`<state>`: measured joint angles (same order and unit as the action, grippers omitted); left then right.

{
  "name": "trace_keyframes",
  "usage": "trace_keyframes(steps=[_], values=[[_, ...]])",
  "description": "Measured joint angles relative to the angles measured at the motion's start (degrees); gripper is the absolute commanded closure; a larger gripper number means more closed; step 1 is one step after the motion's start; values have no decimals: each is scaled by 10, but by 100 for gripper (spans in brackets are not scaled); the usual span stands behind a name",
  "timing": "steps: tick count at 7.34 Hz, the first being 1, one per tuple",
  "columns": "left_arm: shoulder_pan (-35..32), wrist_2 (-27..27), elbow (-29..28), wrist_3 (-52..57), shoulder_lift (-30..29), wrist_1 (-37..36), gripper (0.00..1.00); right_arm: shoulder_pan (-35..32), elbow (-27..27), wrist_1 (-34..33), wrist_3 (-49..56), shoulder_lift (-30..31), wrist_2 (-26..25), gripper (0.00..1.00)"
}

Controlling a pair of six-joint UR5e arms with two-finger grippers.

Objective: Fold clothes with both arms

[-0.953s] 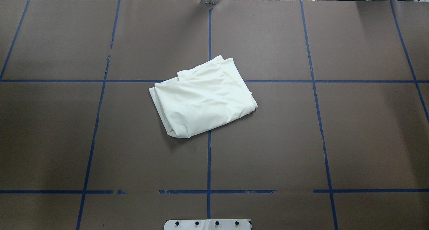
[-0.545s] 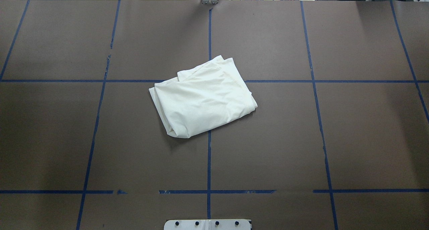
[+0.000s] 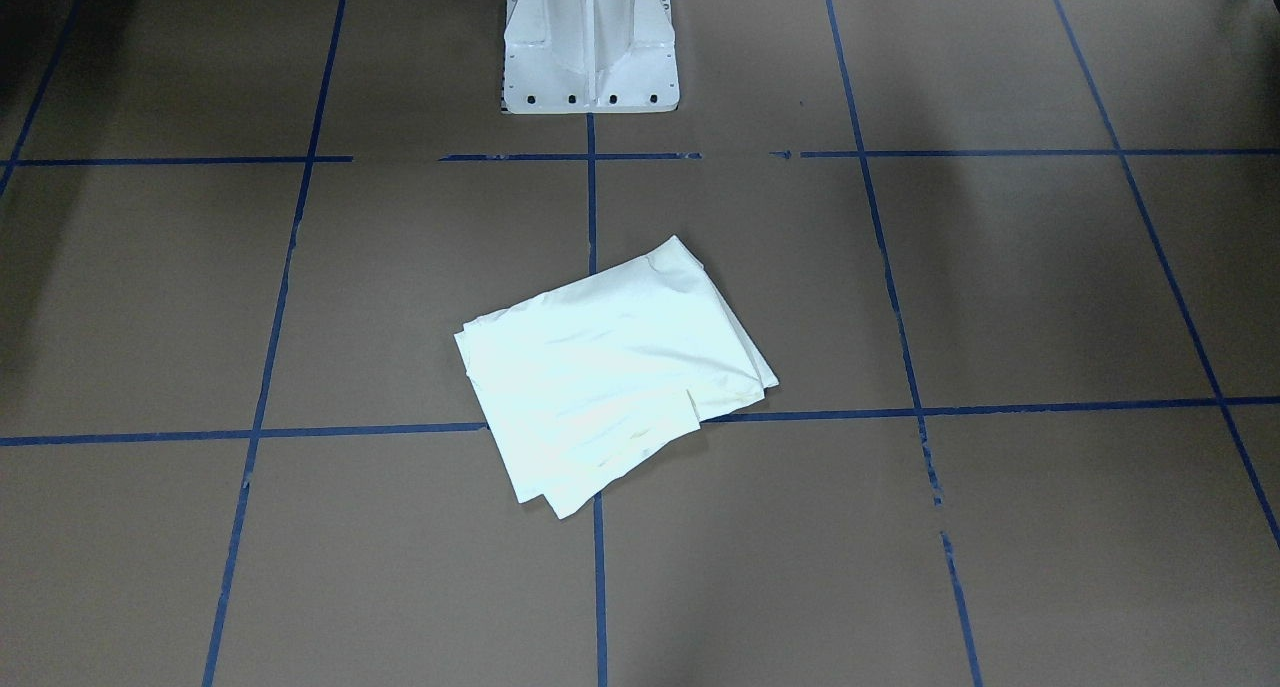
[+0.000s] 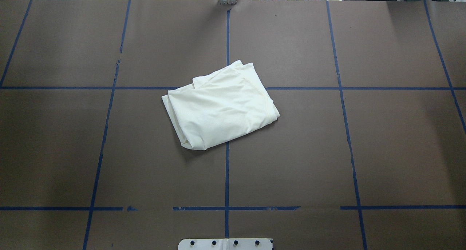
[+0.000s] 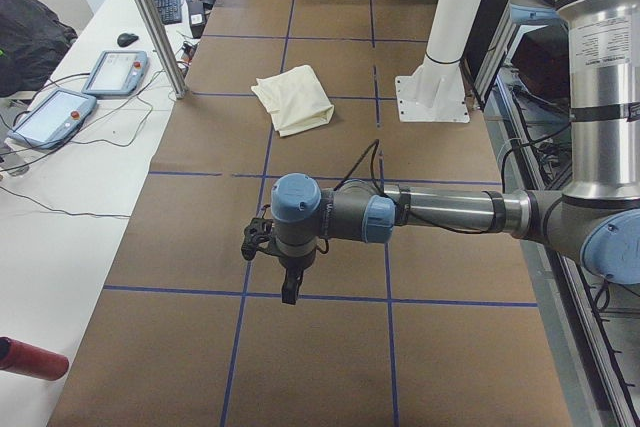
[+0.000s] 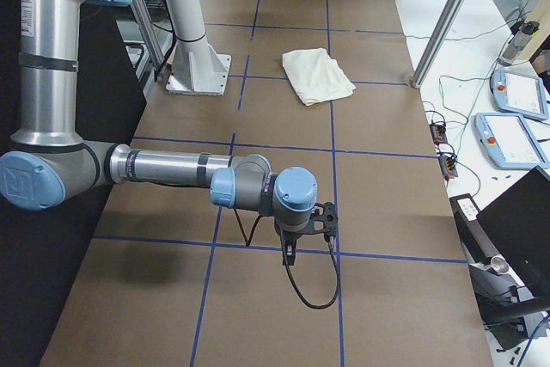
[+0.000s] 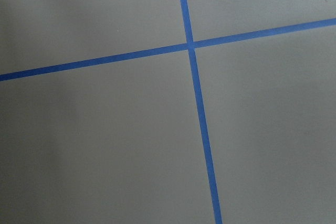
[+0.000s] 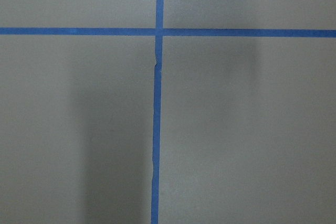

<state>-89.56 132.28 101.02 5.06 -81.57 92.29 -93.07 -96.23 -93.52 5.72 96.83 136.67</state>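
The cream-white T-shirt (image 4: 218,106) lies folded into a compact bundle at the middle of the table, plain side up, with no print showing. It also shows in the front view (image 3: 610,367), the left side view (image 5: 293,99) and the right side view (image 6: 318,75). No arm touches it. My left gripper (image 5: 288,287) hangs over the table's left end, far from the shirt; I cannot tell whether it is open or shut. My right gripper (image 6: 290,251) hangs over the table's right end, and I cannot tell its state either. Both wrist views show only bare table.
The table (image 4: 327,151) is covered in brown paper with a blue tape grid. The white pedestal base (image 3: 590,42) stands at the robot's edge. Teach pendants (image 5: 55,112) and cables lie on the white bench beyond the far edge. A metal post (image 5: 150,17) stands there.
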Motion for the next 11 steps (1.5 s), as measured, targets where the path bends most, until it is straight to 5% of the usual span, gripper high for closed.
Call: trace_keyframes(steps=[11], values=[[0,1,-3,-70,-1,7,0,-1,0,0,0,-1,0,0]])
